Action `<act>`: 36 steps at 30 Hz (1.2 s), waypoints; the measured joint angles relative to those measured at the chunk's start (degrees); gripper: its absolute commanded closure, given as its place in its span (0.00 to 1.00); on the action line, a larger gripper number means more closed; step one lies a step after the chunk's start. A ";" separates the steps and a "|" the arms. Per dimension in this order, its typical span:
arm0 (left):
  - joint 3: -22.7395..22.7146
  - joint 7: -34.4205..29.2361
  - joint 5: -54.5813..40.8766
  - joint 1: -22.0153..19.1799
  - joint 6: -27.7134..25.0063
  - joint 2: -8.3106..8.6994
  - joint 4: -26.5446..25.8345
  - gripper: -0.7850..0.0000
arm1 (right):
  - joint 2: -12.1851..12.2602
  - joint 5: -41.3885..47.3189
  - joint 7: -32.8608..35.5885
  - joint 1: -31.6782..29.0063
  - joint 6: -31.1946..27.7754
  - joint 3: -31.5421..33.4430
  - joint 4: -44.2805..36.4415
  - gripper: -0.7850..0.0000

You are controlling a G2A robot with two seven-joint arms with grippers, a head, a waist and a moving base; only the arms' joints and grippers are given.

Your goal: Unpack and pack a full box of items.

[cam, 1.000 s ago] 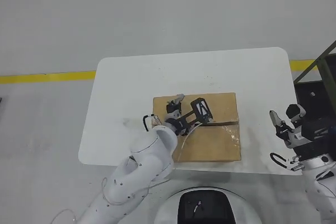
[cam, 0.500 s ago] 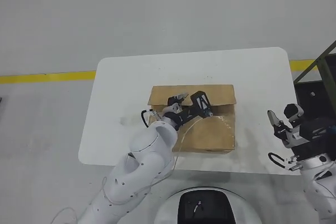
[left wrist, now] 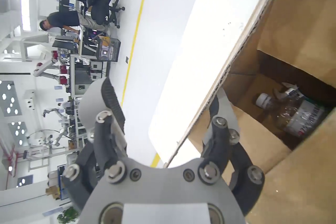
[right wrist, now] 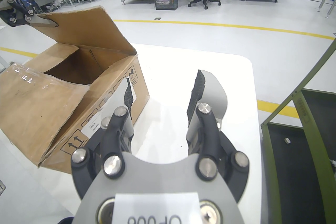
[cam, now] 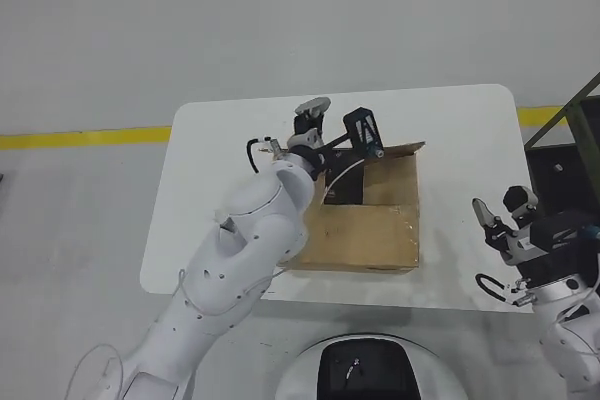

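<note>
A cardboard box (cam: 365, 240) sits mid-table. Its far flap (cam: 392, 152) stands raised, while the near flap lies flat under clear tape. My left gripper (cam: 338, 118) is open at the box's far edge, one finger on each side of the raised flap's edge (left wrist: 236, 51). The left wrist view looks down into the box, where a clear plastic bottle (left wrist: 291, 114) with a white cap lies inside. My right gripper (cam: 502, 212) hovers open over the table's right edge, holding nothing. In the right wrist view it (right wrist: 164, 80) faces the box (right wrist: 39, 104) and the lifted flap (right wrist: 84, 28).
The white table (cam: 230, 200) has bare room left of and behind the box. A green metal frame (cam: 580, 110) stands just off the table's right side, close to my right arm (right wrist: 296, 104).
My left gripper travelled from the middle of the box top to its far edge, swinging the far flap up and open. The right gripper barely shifted.
</note>
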 measured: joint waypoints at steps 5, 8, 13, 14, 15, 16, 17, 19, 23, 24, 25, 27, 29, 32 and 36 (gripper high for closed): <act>3.18 2.18 0.98 -6.14 0.34 -2.04 8.09 0.00 | 0.01 -0.09 0.04 -0.19 0.02 0.24 -0.02 0.38; 5.52 3.73 1.56 -9.47 0.69 -3.48 13.30 0.00 | 0.00 -0.03 0.10 -0.26 0.08 0.30 -0.08 0.39; 8.53 6.00 1.14 -14.34 1.94 -6.05 21.71 0.00 | 0.00 -0.19 0.15 -0.33 0.08 0.29 -0.14 0.38; 8.99 6.39 0.92 -15.01 2.39 -6.53 23.12 0.00 | -0.01 -0.19 0.13 -0.34 0.12 0.28 -0.13 0.38; 9.40 6.86 0.52 -15.55 3.05 -7.02 24.47 0.00 | -0.01 -0.20 0.10 -0.35 0.17 0.26 -0.12 0.37; 10.04 7.28 0.31 -16.24 3.88 -7.67 26.15 0.00 | -0.02 -0.22 0.06 -0.36 0.22 0.23 -0.12 0.37; 10.65 7.47 0.53 -16.73 4.31 -8.14 27.30 0.00 | -0.03 -0.24 0.04 -0.37 0.25 0.22 -0.12 0.38; 12.07 8.09 0.68 -17.68 4.81 -9.27 29.92 0.00 | -0.03 -0.35 0.03 -0.39 0.38 0.24 -0.13 0.39; 14.16 9.05 0.31 -19.14 4.99 -11.30 34.59 0.00 | -0.04 -0.30 -0.02 -0.49 0.48 0.41 -0.15 0.38; 14.55 9.29 0.10 -19.38 4.91 -11.75 35.69 0.00 | -0.04 -0.30 -0.02 -0.50 0.50 0.47 -0.15 0.38; 15.00 9.57 -0.24 -19.67 4.90 -12.34 37.18 0.00 | -0.04 -0.33 -0.02 -0.53 0.53 0.51 -0.17 0.39; 15.62 9.92 -0.63 -20.00 4.93 -13.20 39.25 0.00 | -0.04 -0.35 0.01 -0.56 0.54 0.54 -0.21 0.38; 16.14 10.28 -1.05 -20.24 5.12 -14.11 41.14 0.00 | -0.04 -0.37 0.03 -0.59 0.53 0.58 -0.23 0.38; 16.56 10.93 -1.30 -20.48 5.42 -15.16 43.40 0.00 | -0.04 -0.45 0.08 -0.63 0.49 0.63 -0.27 0.38; 16.01 11.77 -1.75 -20.85 6.00 -16.01 45.74 0.00 | -0.03 -0.51 0.20 -0.74 0.34 0.75 -0.46 0.39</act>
